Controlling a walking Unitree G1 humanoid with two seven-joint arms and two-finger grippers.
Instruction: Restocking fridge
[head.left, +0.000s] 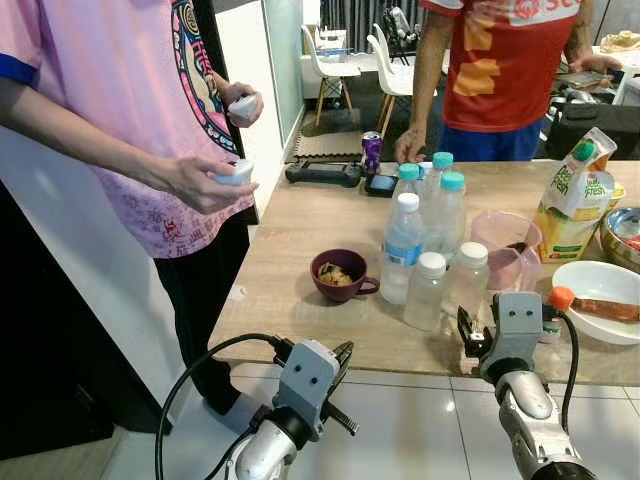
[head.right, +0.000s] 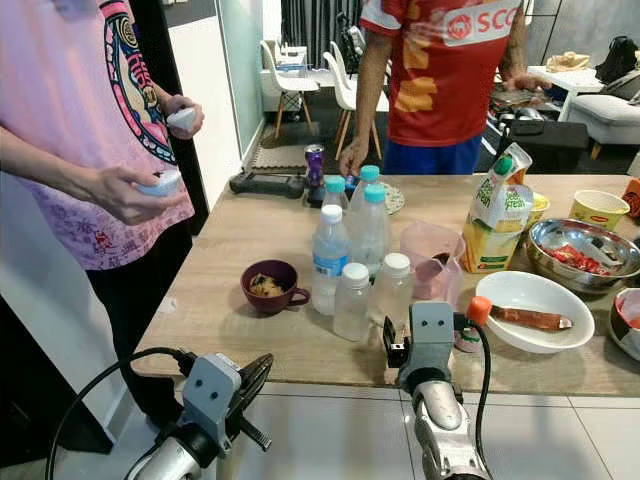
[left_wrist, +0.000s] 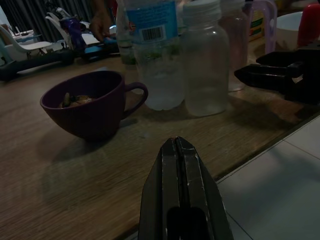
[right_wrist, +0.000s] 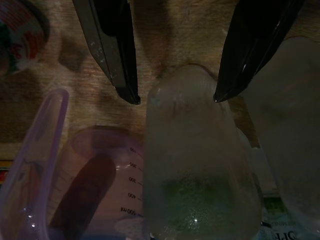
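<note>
Standing on table (head.left: 300, 250): bottles (head.left: 425, 290), mug (head.left: 338, 275), jug (head.left: 505, 250).
Right gripper (right_wrist: 175, 100): spread wide, a bottle seen between its fingers.
Left gripper (left_wrist: 180, 150): closed, at the table edge.
Room: tiled floor (head.left: 400, 430), chairs (head.left: 385, 65) behind.

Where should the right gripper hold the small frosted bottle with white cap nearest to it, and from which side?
Grip the frosted bottle around its straight body below the cap, coming level from the table's near edge. It stands upright, and the open right gripper already lines up either side of it.
</note>
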